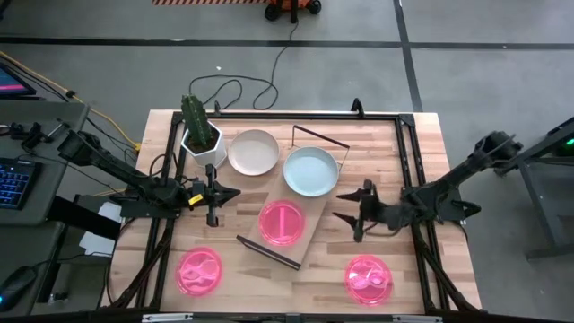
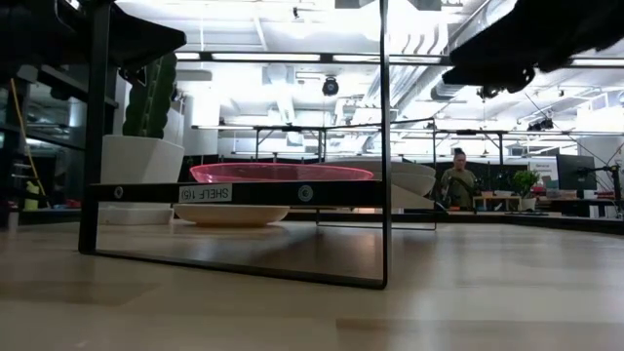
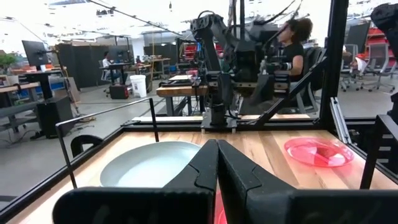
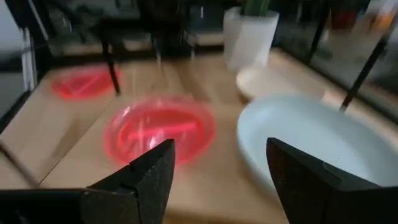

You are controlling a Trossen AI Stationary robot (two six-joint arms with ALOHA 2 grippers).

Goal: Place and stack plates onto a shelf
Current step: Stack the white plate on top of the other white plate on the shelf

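Note:
The shelf (image 1: 316, 213), a light board with black wire frames at its ends, lies slantwise mid-table. On it rest a pale bluish plate (image 1: 311, 170) and a pink plate (image 1: 282, 222). A cream-white plate (image 1: 253, 152) sits on the table beside the shelf. Two more pink plates (image 1: 199, 271) (image 1: 368, 278) lie near the table's near edge. My left gripper (image 1: 233, 195) (image 3: 216, 148) hovers shut left of the shelf. My right gripper (image 1: 343, 215) (image 4: 217, 165) hovers open right of the shelf, facing the pink plate (image 4: 160, 127) and the bluish plate (image 4: 311, 140).
A white pot with a green cactus (image 1: 202, 135) stands at the far left, next to the cream plate. A black frame (image 1: 408, 121) rims the tabletop. In the low view the shelf's wire frame (image 2: 385, 146) stands close by. People sit in the room beyond.

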